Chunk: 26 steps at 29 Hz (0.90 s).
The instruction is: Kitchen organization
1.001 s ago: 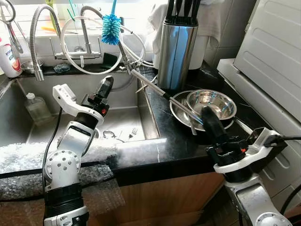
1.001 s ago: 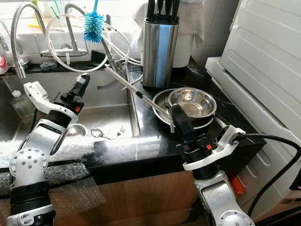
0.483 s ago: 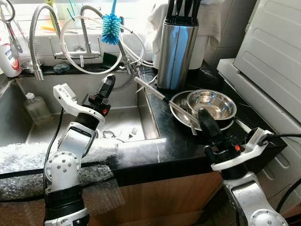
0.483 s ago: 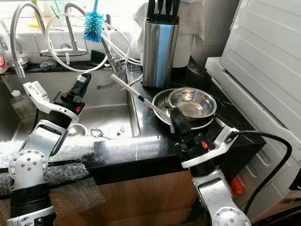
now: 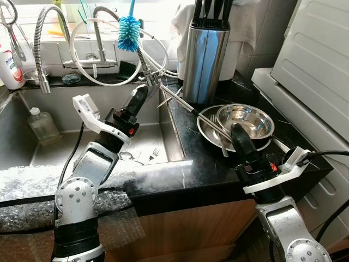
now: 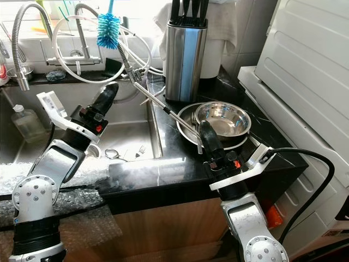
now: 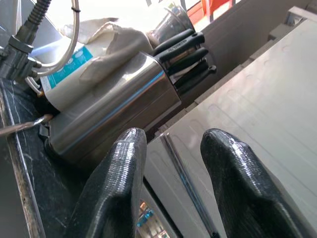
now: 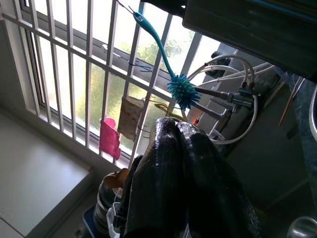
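A steel bowl [image 5: 245, 119] sits in a steel plate [image 5: 203, 126] on the black counter, right of the sink [image 5: 143, 136]. My right gripper [image 5: 236, 131] hovers over the plate's near rim, fingers [image 8: 163, 163] pressed together. A long thin metal utensil [image 5: 185, 106] runs from its tips up toward the tap hose, and it looks held. My left gripper [image 5: 140, 96] hovers open over the sink's right side, pointing at the steel knife block [image 5: 204, 60]. In the left wrist view the fingers [image 7: 124, 163] stand apart with the metal utensil showing between them.
A fork [image 5: 154, 154] and small items lie in the sink, with a plastic bottle [image 5: 42, 124] at its left. A blue brush [image 5: 129, 33] hangs from the window bars. Bubble wrap [image 5: 32, 185] covers the front edge. A white appliance [image 5: 316, 60] stands at the right.
My left gripper has swung right and forward over the sink toward the counter. The metal utensil has turned with the right gripper, its far end shifting right.
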{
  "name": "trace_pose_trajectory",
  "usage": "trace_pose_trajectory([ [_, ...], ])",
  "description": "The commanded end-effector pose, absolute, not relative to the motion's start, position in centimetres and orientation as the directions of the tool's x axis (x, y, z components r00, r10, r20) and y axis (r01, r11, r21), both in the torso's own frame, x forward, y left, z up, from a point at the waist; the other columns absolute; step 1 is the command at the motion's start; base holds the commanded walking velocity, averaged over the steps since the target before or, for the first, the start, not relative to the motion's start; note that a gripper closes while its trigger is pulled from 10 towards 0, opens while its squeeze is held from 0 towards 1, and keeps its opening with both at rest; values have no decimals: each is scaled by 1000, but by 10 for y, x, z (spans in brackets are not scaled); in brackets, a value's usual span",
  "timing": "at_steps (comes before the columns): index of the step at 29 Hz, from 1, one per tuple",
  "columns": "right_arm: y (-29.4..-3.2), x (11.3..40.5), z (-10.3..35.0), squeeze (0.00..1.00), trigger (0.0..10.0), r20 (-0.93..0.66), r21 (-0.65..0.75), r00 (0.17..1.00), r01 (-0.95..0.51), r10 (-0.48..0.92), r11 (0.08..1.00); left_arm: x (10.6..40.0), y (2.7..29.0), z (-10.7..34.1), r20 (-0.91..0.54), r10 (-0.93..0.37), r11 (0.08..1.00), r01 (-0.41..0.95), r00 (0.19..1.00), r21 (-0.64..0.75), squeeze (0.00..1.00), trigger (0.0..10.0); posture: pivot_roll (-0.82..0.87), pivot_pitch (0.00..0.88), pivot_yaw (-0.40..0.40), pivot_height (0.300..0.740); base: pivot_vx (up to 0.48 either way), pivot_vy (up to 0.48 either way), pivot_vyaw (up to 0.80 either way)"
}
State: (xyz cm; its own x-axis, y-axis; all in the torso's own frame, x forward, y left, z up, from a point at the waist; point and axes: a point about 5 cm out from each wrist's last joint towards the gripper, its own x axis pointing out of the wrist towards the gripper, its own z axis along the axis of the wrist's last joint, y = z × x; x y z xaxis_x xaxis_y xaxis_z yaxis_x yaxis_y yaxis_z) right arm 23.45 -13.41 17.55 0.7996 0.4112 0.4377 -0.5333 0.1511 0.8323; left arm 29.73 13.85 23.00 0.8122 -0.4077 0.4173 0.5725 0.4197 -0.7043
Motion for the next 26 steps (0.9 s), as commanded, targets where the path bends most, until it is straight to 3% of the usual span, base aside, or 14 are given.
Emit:
trace_pose_trajectory([
  [1, -131, 234, 180, 0, 10000, 455, 825, 783, -550, 425, 131, 292, 135, 236, 438, -439, 419, 610, 784, -672, 0, 10000, -144, 0, -45, 740, 0, 0, 0],
  [26, -115, 228, 183, 0, 10000, 468, 814, 723, -577, 509, 71, 286, 117, 233, 423, -526, 422, 658, 738, -623, 0, 10000, -145, 0, -51, 740, 0, 0, 0],
])
